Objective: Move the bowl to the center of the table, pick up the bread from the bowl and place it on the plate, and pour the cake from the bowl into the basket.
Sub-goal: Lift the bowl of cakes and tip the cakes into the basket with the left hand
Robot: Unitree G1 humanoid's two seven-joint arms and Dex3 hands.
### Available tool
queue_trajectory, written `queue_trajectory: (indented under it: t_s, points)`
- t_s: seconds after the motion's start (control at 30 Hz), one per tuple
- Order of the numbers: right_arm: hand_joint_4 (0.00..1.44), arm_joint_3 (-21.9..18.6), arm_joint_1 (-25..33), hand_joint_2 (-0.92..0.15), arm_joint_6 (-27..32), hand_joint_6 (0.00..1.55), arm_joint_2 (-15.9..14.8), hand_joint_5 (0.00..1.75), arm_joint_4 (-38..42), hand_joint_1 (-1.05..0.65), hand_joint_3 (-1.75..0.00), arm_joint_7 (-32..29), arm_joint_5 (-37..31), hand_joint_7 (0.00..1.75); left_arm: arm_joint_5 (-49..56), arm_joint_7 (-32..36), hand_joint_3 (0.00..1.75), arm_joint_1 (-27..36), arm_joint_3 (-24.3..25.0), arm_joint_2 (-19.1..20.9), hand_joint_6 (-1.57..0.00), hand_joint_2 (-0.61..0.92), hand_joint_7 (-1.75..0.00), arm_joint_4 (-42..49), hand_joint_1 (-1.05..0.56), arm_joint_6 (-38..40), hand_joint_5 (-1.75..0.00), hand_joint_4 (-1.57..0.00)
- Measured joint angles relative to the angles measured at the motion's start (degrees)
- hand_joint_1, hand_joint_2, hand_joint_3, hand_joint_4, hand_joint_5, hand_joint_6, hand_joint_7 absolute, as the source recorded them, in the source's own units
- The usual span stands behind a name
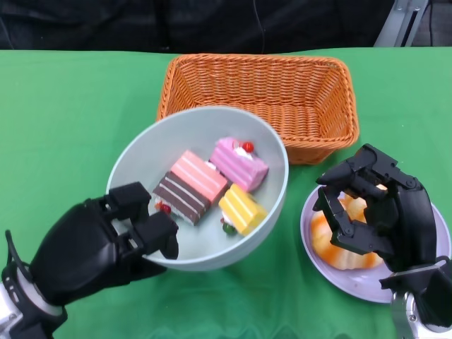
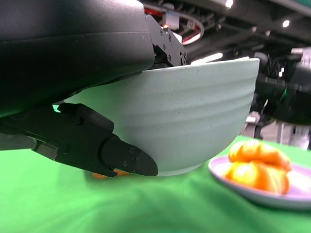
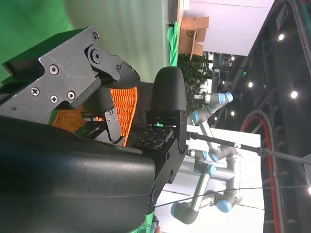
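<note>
Three cakes [image 1: 212, 185] in one bowl [image 1: 138, 152] — gripped by left hand [image 1: 106, 240]; right hand [image 1: 378, 205] nearly closed, empty.

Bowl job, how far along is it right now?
Done: the bread lies on the plate, with the right hand above it. In hand: the left hand grips the bowl by its rim. Left: the cake pieces are in the bowl; the basket holds none.
</note>
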Motion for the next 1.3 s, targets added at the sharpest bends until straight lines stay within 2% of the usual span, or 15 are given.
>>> queue_trajectory:
  t_s: [0.37, 0.43, 0.5, 0.67, 0.93, 1.07, 1.3]
  points:
    - [0.76, 1.2, 0.0, -0.54, 0.1, 0.69, 0.1, 1.59, 0.0, -0.05, -0.96, 1.4, -0.8, 1.25, -2.7, -4.7, 0.52, -3.3, 4.8, -1.9, -0.50, 0.90, -1.68, -3.0, -0.14, -1.8, -1.75, -0.58]
    - [0.76, 1.6, 0.2, -0.53, 0.4, 0.68, 0.1, 1.58, 0.0, -0.04, -0.97, 1.7, -0.6, 1.25, -2.7, -5.0, 0.67, -3.8, 5.0, -2.4, -0.47, 0.80, -1.73, -3.0, -0.13, -1.9, -1.75, -0.58]
    - [0.75, 1.8, 0.8, -0.53, 0.5, 0.68, 0.1, 1.58, 0.0, -0.04, -0.98, 2.4, -0.2, 1.25, -2.7, -5.0, 0.71, -4.7, 5.0, -3.0, -0.47, 0.77, -1.74, -2.8, -0.12, -2.0, -1.75, -0.58]
    - [0.74, 2.2, 3.2, -0.50, 0.5, 0.68, 0.0, 1.60, 0.0, -0.04, -1.04, 3.6, 0.4, 1.26, -2.7, -5.0, 0.72, -7.3, 5.1, -3.2, -0.46, 0.74, -1.75, -1.5, -0.12, -2.5, -1.75, -0.58]
    - [0.74, 2.7, 5.0, -0.52, 1.1, 0.69, 0.1, 1.59, 0.1, -0.02, -1.01, 4.5, 0.4, 1.23, -2.6, -5.2, 0.70, -11.6, 5.0, -4.7, -0.44, 0.76, -1.75, 1.9, -0.11, -4.6, -1.75, -0.59]
    - [0.75, 3.6, 5.0, -0.52, 1.0, 0.69, 0.3, 1.58, 1.0, -0.01, -1.02, 4.6, 0.1, 1.22, -3.1, -7.8, 0.70, -14.5, 4.9, -6.0, -0.44, 0.79, -1.75, 4.8, -0.13, -6.1, -1.75, -0.59]
    - [0.72, 4.6, 5.2, -0.49, 0.8, 0.69, 0.4, 1.58, 2.0, -0.02, -1.05, 5.2, -0.2, 1.24, -7.5, -13.1, 0.73, -18.8, 4.9, -9.5, -0.56, 0.77, -1.62, 10.4, -0.16, -6.8, -1.75, -0.63]
